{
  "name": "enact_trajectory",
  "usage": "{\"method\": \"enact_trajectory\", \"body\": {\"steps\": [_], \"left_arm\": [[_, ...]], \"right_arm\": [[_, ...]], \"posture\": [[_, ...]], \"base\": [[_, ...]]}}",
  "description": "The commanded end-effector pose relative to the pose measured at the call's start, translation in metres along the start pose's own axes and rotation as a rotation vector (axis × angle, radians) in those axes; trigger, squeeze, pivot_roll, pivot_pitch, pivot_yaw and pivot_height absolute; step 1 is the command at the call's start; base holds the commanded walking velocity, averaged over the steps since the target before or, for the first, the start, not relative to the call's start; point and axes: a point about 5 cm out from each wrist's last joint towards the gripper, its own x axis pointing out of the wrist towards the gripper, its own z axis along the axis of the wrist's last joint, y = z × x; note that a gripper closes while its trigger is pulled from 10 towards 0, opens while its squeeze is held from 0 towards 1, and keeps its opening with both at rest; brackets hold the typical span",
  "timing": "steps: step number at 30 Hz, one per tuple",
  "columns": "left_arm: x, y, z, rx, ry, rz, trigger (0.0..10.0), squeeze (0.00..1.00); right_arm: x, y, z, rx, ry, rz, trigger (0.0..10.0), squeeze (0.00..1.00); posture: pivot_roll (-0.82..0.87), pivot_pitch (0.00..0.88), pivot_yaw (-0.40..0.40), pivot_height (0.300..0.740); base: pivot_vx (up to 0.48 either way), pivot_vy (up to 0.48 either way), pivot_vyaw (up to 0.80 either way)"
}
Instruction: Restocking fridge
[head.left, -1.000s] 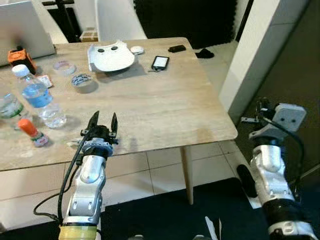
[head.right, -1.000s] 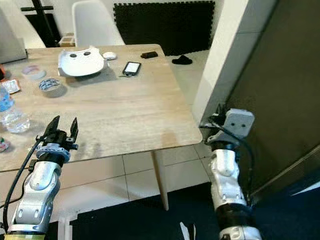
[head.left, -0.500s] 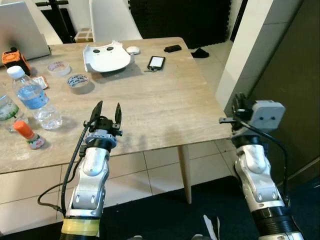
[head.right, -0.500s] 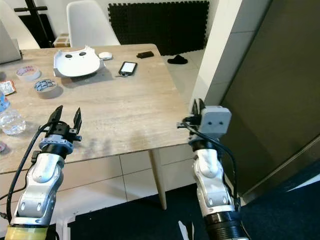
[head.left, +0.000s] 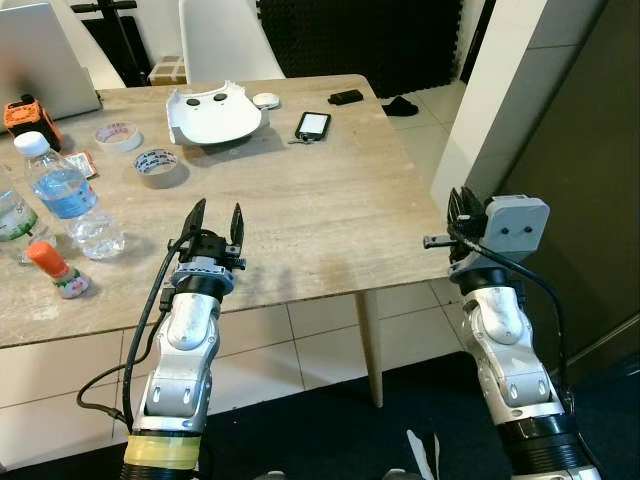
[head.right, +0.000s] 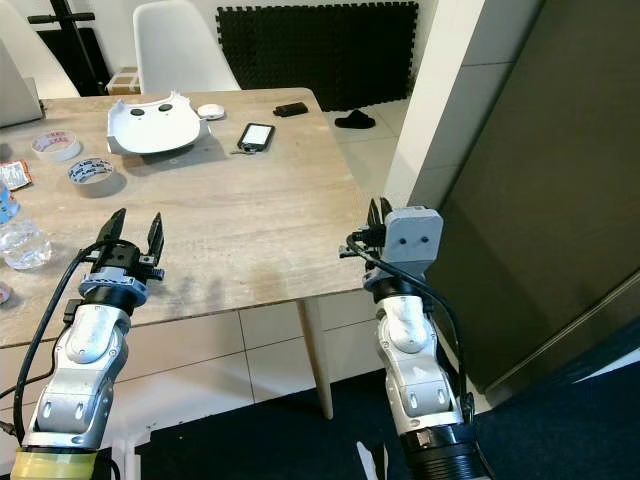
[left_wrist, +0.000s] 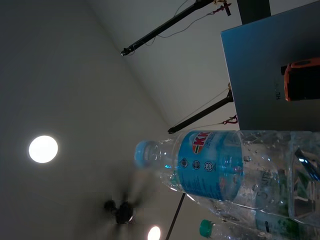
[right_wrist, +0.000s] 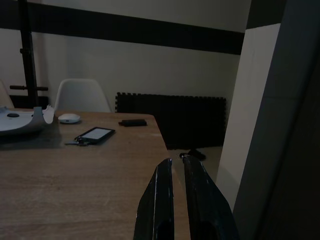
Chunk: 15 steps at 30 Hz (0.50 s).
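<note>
A clear water bottle with a blue label (head.left: 68, 198) stands at the wooden table's (head.left: 330, 210) left side. Beside it are a green-labelled bottle (head.left: 14, 218) and a small red-capped bottle (head.left: 56, 269). My left gripper (head.left: 213, 214) is open, held level over the table's front edge, to the right of the bottles and apart from them. The left wrist view looks at the blue-labelled bottle (left_wrist: 225, 170) from the side. My right gripper (head.left: 455, 208) is shut and empty beside the table's right front corner; its fingers (right_wrist: 162, 190) point along the tabletop.
On the table lie a phone (head.left: 312, 124), a white shell-shaped cover (head.left: 212, 112), two tape rolls (head.left: 158, 164), an orange tool (head.left: 22, 113) and a laptop (head.left: 40, 55). A white pillar (head.left: 495, 110) and a tall dark panel (head.left: 590, 170) stand on the right. A white chair (head.left: 225, 40) stands behind the table.
My right arm has swung left from the dark panel to the table's right front corner. The view has shifted a little. The left gripper stays open in about the same place.
</note>
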Motion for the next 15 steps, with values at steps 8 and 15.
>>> {"method": "enact_trajectory", "body": {"steps": [8,15], "left_arm": [[0.0032,-0.005,-0.0003,-0.011,0.008,-0.011,10.0,0.0],[0.0045,-0.0062,0.0018,-0.015,-0.002,-0.013,10.0,0.0]], "right_arm": [[-0.001,-0.0014,0.0009,0.004,0.018,-0.011,10.0,0.0],[0.0005,-0.0008,0.0019,0.007,0.016,-0.011,10.0,0.0]], "posture": [[0.04,0.058,-0.049,0.74],[0.04,0.044,-0.043,0.74]], "base": [[0.0,0.0,0.0],[0.0,0.0,0.0]]}}
